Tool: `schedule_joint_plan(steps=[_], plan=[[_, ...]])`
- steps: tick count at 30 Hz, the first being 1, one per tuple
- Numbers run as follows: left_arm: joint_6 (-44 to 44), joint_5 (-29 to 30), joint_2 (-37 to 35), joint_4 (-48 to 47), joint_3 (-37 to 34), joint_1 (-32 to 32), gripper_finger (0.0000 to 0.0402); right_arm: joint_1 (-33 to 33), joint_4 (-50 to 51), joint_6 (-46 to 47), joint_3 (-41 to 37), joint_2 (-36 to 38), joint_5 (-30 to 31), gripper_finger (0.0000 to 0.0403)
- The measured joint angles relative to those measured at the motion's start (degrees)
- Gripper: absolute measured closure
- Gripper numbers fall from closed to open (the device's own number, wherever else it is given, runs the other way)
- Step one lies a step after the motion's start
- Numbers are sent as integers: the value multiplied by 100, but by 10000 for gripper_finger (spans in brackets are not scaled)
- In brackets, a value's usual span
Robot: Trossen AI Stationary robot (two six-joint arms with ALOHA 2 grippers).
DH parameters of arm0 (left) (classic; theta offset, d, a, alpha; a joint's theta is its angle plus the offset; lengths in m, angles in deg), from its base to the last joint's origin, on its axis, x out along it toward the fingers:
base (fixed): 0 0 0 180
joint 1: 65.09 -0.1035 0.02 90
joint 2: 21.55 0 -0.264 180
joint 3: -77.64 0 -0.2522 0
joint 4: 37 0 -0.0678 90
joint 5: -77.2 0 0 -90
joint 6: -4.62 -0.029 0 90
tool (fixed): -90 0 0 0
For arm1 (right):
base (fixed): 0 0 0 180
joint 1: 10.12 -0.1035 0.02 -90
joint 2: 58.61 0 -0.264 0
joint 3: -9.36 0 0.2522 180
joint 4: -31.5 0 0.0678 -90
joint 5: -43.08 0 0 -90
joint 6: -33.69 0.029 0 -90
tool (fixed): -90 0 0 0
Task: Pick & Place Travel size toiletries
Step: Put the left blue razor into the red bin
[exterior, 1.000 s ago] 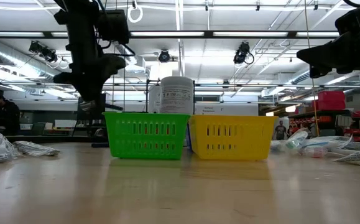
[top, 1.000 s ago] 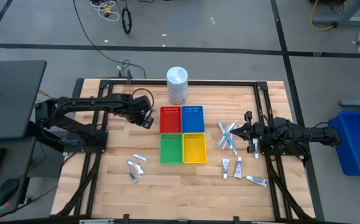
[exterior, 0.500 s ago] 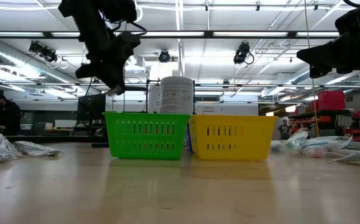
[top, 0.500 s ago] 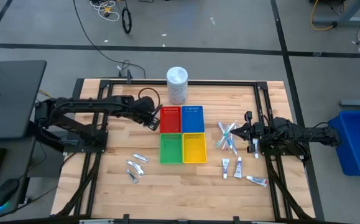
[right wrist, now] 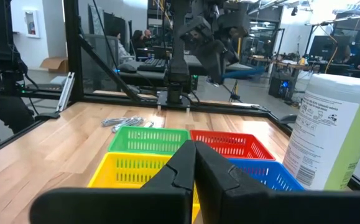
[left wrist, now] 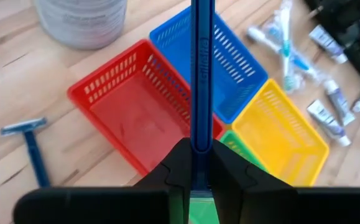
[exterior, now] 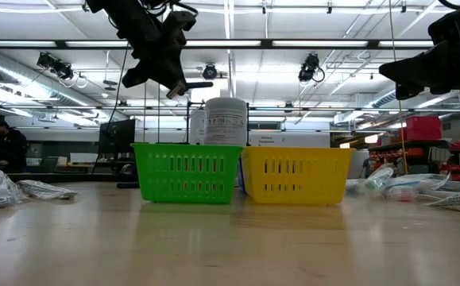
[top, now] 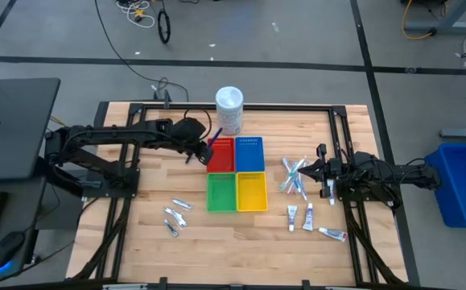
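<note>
Though unseen overhead, razor [left wrist: 29, 148] beside red tray [left wrist: 134, 109]

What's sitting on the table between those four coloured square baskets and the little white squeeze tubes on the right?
In the high view, a loose heap of thin pale-blue and white toothbrush-like sticks lies between the coloured baskets and the white squeeze tubes, beside the resting right gripper.

Grey floor [top: 297, 40] is spreading around the wooden table [top: 136, 242], with dark seams crossing it. Cables [top: 148, 16] are lying beyond the table. A blue bin [top: 462, 181] is standing right of the table. Ceiling strip lights [exterior: 277, 44] are glowing above the table.
</note>
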Motion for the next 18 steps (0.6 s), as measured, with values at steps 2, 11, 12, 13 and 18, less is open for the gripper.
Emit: schedule_joint_plan(steps=[2, 11, 12, 13, 18], plan=[[39, -2, 19, 85, 0, 0, 361, 2, 0, 0, 2, 0, 0, 390], [34, -71, 244, 344, -9, 0, 353, 1, -2, -1, 0, 0, 0, 390], [34, -76, 312, 472, 6, 0, 355, 2, -3, -2, 0, 0, -2, 389], [32, -95, 360, 469, 2, 0, 357, 0, -4, 0, 0, 0, -2, 389], [28, -57, 717, 698, -9, 11, 361, 0, -42, -1, 2, -30, -2, 390]])
